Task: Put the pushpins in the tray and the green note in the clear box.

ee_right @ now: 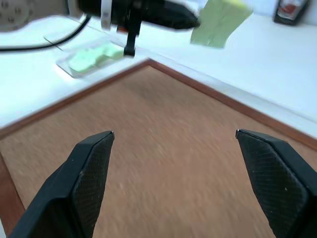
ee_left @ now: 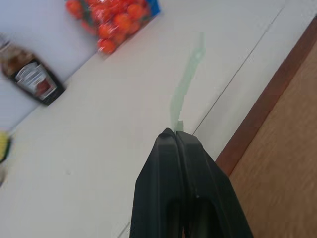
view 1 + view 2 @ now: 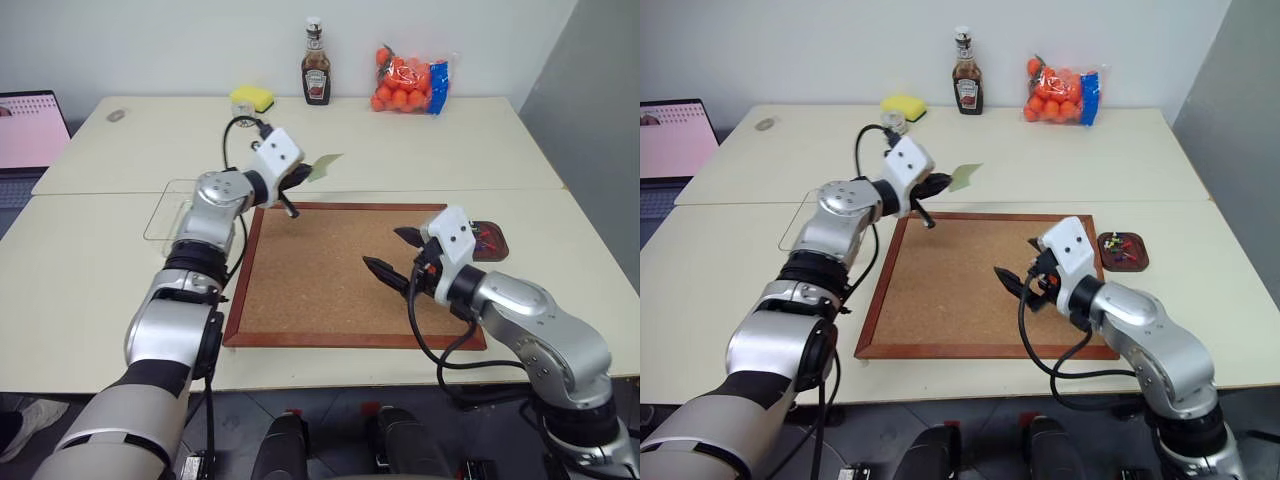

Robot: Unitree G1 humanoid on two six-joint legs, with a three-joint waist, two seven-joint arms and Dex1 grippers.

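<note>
My left gripper [image 3: 303,176] is shut on one edge of the green note [image 3: 325,167], a pale mint slip held in the air over the far edge of the corkboard [image 3: 330,285]. The note [image 2: 188,79] sticks out edge-on past the closed fingertips. The clear box [image 3: 160,215] sits left of the corkboard, partly behind my left arm, with pale green paper inside [image 1: 91,58]. My right gripper [image 3: 392,252] hovers open over the cork with nothing in it. The tray [image 3: 1143,262] lies right of the board, with pushpins [image 3: 1121,247] in it.
Along the far table edge stand a sauce bottle [image 3: 316,75], a bag of orange fruit [image 3: 408,82] and a yellow sponge [image 3: 252,98]. A laptop [image 3: 30,130] sits at the far left. A seam runs between the two tables behind the corkboard.
</note>
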